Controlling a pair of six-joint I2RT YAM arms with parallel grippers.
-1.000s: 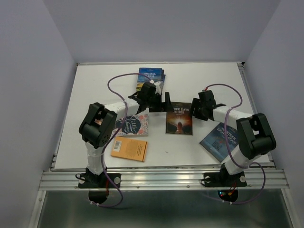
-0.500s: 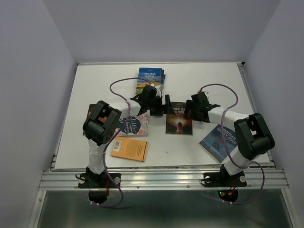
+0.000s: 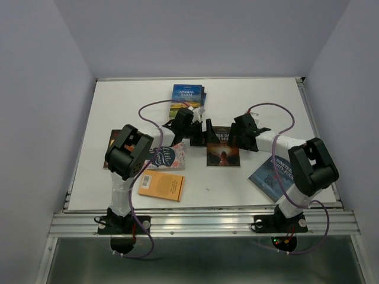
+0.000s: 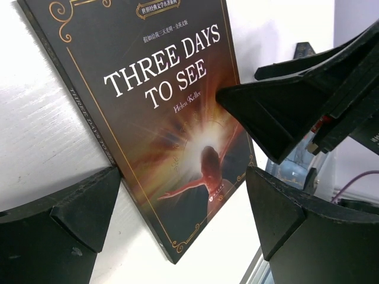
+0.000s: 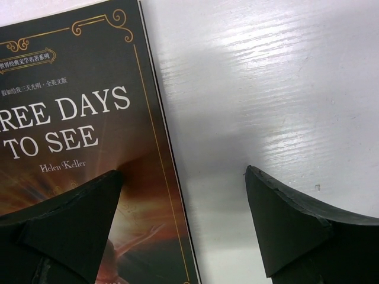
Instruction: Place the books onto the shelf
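Observation:
The dark book "Three Days to See" (image 3: 223, 151) lies flat mid-table. My left gripper (image 3: 205, 132) stands open at its upper left corner. In the left wrist view the book (image 4: 166, 106) lies between and beyond the spread fingers of that gripper (image 4: 182, 177). My right gripper (image 3: 235, 135) is open at the upper right corner. It (image 5: 183, 173) straddles the right edge of the book (image 5: 77, 136), one finger over the cover and one over bare table. Other books: blue "Animal Farm" (image 3: 187, 96), a floral one (image 3: 169, 157), an orange one (image 3: 161, 185), a blue one (image 3: 269, 171). The shelf is out of view.
A brown book (image 3: 111, 142) peeks out behind the left arm's elbow. The white table (image 3: 266, 100) is walled on three sides, and a metal rail (image 3: 201, 222) runs along its near edge. One finger of the right gripper (image 4: 278, 112) shows close by in the left wrist view.
The right gripper has stayed at the dark book's right edge and opened wider. The left gripper has shifted slightly toward the book's upper left corner, still open.

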